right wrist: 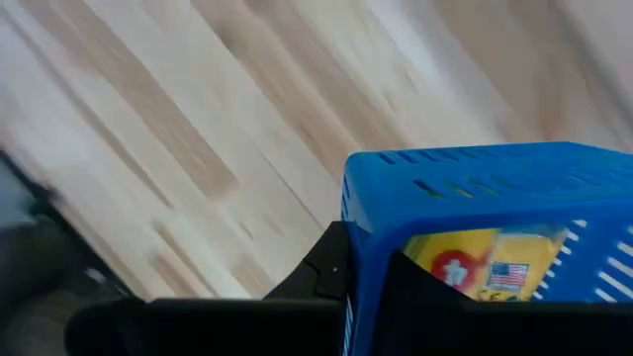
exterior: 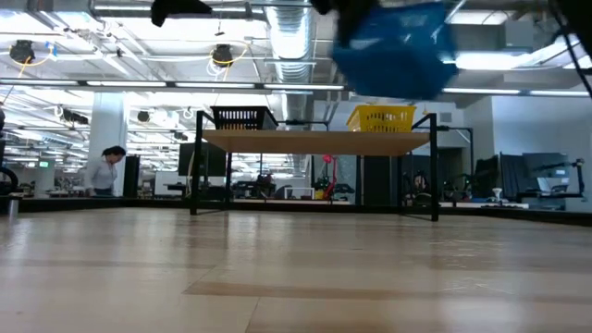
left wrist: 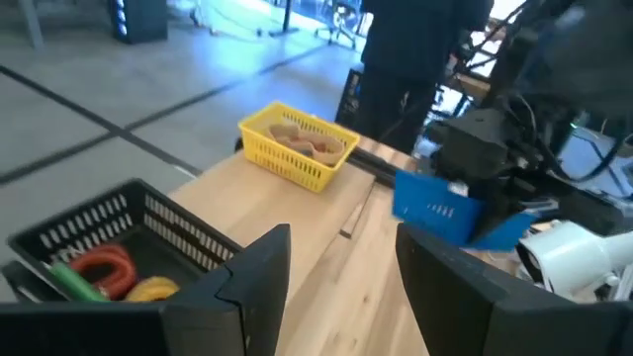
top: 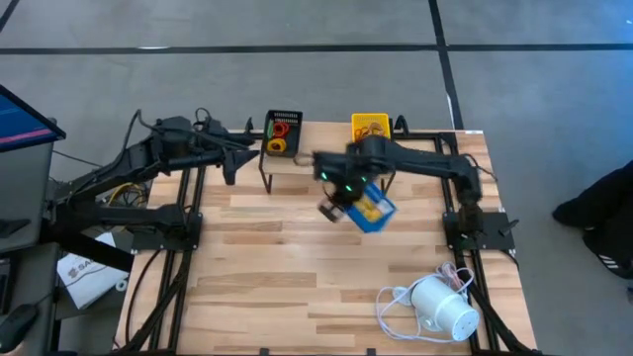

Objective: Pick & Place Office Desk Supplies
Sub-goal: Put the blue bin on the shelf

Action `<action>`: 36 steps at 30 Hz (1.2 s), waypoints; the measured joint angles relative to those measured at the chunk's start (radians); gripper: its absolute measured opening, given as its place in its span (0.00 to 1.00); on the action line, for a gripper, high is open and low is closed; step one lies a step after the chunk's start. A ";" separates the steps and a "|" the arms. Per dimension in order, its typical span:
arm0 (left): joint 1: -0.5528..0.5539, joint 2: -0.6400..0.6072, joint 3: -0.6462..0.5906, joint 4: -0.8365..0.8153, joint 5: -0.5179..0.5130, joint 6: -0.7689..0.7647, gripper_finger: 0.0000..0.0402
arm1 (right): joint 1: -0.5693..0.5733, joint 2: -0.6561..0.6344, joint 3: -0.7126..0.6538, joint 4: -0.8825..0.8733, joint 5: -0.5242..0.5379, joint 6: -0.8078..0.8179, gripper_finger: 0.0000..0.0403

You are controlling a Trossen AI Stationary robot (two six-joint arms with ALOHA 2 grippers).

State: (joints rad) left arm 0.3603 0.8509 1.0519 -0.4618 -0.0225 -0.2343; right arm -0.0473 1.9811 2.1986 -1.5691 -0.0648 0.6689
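Note:
My right gripper [top: 341, 198] is shut on a blue tray [top: 373, 210] and holds it high above the middle of the table; in the low view the blue tray [exterior: 398, 46] shows blurred near the top. Yellow pieces [right wrist: 485, 267] lie inside it. On a raised shelf [exterior: 314, 141] at the far edge stand a black mesh tray [left wrist: 109, 237] with red, green and yellow supplies and a yellow tray [left wrist: 297, 148] with tan pieces. My left gripper [left wrist: 341, 287] hovers open beside the black tray, touching nothing. My right gripper holds the blue tray by one side wall, near a corner [right wrist: 361, 227]. One finger [right wrist: 326, 272] is outside the wall and the other inside the tray. The fingers come from above, pointing steeply down. The tray hangs clear of the table, a little tilted.
A white cylindrical device [top: 443, 307] with a white cord lies at the table's near right corner. The shelf's black legs [exterior: 194, 176] stand on the far part of the table. A person [exterior: 102, 171] stands far off in the room; another [top: 603, 213] is beside the table's right edge.

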 joint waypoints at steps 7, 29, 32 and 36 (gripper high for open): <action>0.000 -0.085 0.000 -0.032 -0.010 0.020 0.45 | -0.121 0.058 0.104 -0.006 0.013 0.001 0.00; 0.000 -0.124 0.000 -0.121 -0.023 0.046 0.45 | -0.182 0.045 0.155 -0.002 0.047 -0.120 0.00; 0.000 -0.124 0.000 -0.149 -0.023 0.045 0.45 | -0.209 0.045 0.155 -0.002 0.046 -0.161 0.00; 0.000 -0.121 0.000 -0.191 -0.023 0.043 0.45 | -0.241 0.045 0.155 -0.002 0.044 -0.220 0.00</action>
State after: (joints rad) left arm 0.3603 0.7295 1.0519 -0.6532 -0.0450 -0.1909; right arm -0.2887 2.0262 2.3531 -1.5709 -0.0212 0.4491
